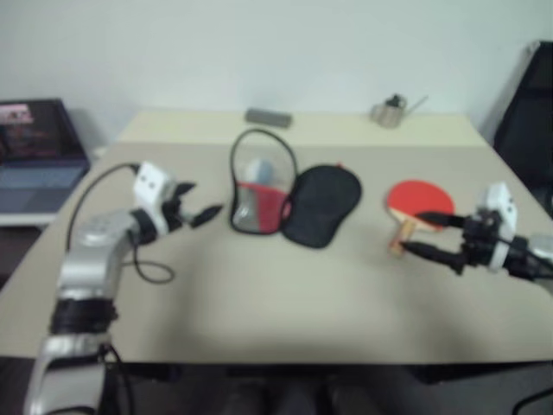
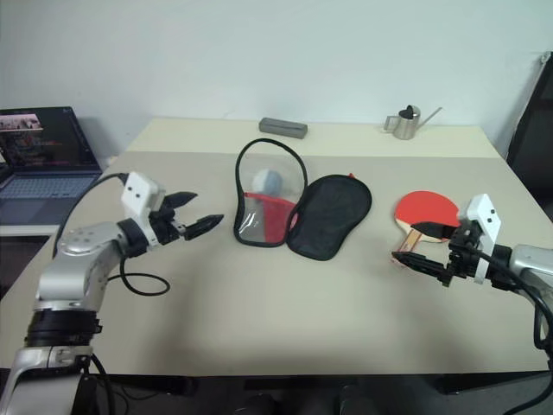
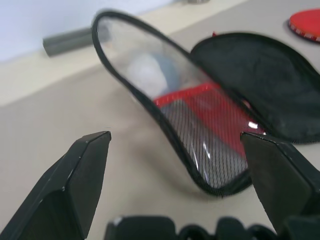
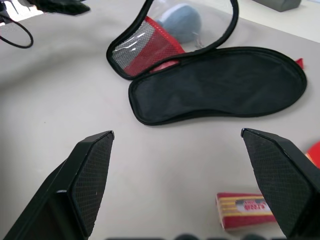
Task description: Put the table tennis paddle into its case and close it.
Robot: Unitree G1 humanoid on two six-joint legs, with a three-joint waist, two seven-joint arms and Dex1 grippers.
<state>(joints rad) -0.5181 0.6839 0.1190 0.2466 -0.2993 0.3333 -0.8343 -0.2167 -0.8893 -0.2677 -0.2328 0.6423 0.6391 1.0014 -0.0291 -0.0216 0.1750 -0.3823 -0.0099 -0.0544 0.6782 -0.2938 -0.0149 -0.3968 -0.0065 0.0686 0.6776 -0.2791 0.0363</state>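
I see the case (image 2: 298,207) lying unzipped in the middle of the beige table (image 2: 259,320), one flap standing up (clear with red mesh), the black half flat beside it. To the case's right, well apart, the table tennis paddle (image 2: 425,210) rests flat. My right claw (image 2: 422,248) hangs spread wide just by the paddle's handle, holding nothing. My left claw (image 2: 194,214) hovers near the case's left side, also wide and empty.

The opened case (image 2: 298,207) lies mid-table (image 2: 259,320), the table tennis paddle (image 2: 423,212) to its right.
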